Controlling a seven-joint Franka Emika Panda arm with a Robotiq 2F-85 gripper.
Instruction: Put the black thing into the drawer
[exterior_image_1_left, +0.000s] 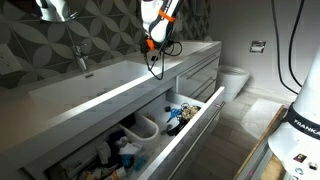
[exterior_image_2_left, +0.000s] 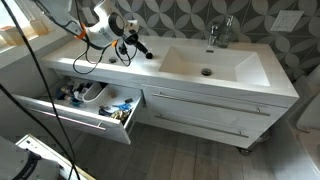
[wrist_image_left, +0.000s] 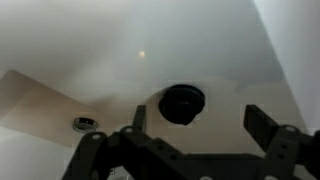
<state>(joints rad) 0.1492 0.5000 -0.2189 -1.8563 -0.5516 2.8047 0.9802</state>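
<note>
Small round black thing (wrist_image_left: 182, 103) rests on white vanity countertop (wrist_image_left: 200, 40), roughly centred between the jaws of black Robotiq gripper (wrist_image_left: 203, 125), spread wide and empty; open pale grey-white drawer (exterior_image_2_left: 72, 112) waits below.

Chrome faucet (exterior_image_2_left: 222, 30) upright behind white rectangular sink basin (exterior_image_2_left: 190, 60), round drain (exterior_image_2_left: 207, 71) at its bottom. Grey geometric-patterned wall tiles (exterior_image_2_left: 180, 15) behind. White toilet (exterior_image_1_left: 234, 80) on grey wood-plank floor (exterior_image_2_left: 190, 150).

The drawer (exterior_image_1_left: 200, 120) stands open, cluttered, under the countertop (exterior_image_1_left: 195, 51).
</note>
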